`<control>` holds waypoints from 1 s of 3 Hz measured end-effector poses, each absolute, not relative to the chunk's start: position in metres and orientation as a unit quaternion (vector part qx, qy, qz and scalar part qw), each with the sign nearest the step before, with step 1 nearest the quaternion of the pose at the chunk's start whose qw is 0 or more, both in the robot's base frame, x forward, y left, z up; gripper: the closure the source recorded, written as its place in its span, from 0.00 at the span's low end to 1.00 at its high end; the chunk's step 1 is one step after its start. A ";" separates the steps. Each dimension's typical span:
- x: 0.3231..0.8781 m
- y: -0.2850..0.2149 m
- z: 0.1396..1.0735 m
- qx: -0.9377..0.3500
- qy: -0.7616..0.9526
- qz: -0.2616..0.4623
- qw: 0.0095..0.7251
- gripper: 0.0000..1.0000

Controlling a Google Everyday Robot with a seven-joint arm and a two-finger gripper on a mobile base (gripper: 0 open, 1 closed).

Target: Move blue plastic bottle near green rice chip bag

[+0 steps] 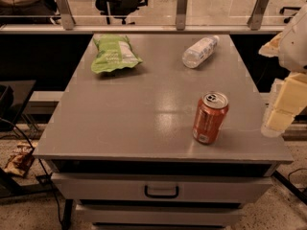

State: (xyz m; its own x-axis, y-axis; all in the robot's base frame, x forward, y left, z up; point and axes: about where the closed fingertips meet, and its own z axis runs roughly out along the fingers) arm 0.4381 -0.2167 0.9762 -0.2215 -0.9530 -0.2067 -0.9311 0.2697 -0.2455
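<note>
Grey cabinet top [120,123] in view, its drawer [96,189] with a dark handle [161,191] below. The blue plastic bottle [200,51] lies on its side at the far right of the surface, well apart from the green rice chip bag [114,54] at the far left. An orange soda can [210,118] stands upright near the front right. The gripper [280,110] hangs off the table's right edge, beside the can; it is open. A glass partition [144,6] with metal posts runs behind, and a wrapper [19,159] lies on the speckled floor at left.
</note>
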 end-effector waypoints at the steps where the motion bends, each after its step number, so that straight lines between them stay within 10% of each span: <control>1: 0.438 -0.217 0.976 -0.603 0.781 -0.034 0.159 0.00; 3: 0.499 -0.219 0.983 -0.630 0.753 -0.047 0.185 0.00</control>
State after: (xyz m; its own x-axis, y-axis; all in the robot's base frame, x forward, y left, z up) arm 0.4992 -0.2194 0.9832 -0.1375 -0.9658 -0.2200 -0.9309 0.2019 -0.3044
